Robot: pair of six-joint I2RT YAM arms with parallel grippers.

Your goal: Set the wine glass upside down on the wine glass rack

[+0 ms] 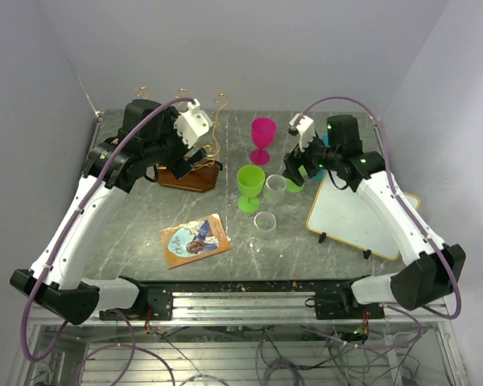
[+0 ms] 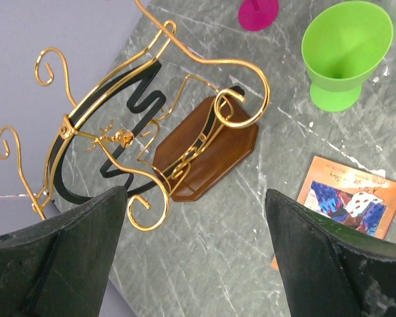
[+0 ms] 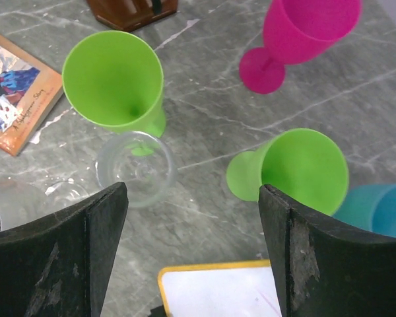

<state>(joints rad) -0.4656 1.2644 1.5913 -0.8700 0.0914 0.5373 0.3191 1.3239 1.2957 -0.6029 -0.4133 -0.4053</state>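
The wine glass rack [image 2: 208, 142] is gold wire with curled tips on a brown wooden base, at the back left of the table [image 1: 195, 175]. My left gripper [image 2: 197, 195] hovers open just in front of it [image 1: 200, 163], with its wire and base showing between the fingers. Upright goblets stand mid-table: a green one [image 1: 250, 185] [image 3: 112, 76], a pink one [image 1: 263, 135] [image 3: 307, 26] and a second green one [image 3: 303, 168]. My right gripper [image 3: 193, 191] is open above the table [image 1: 294, 173]; the second green goblet stands just beyond its right finger, untouched.
Two clear glasses [image 3: 133, 168] [image 1: 266, 221] stand near the green goblets. A yellow-rimmed whiteboard [image 1: 358, 217] lies right of them, under my right gripper's near side. A picture card [image 1: 195, 240] lies front centre. A teal cup [image 3: 383, 211] sits behind the second green goblet.
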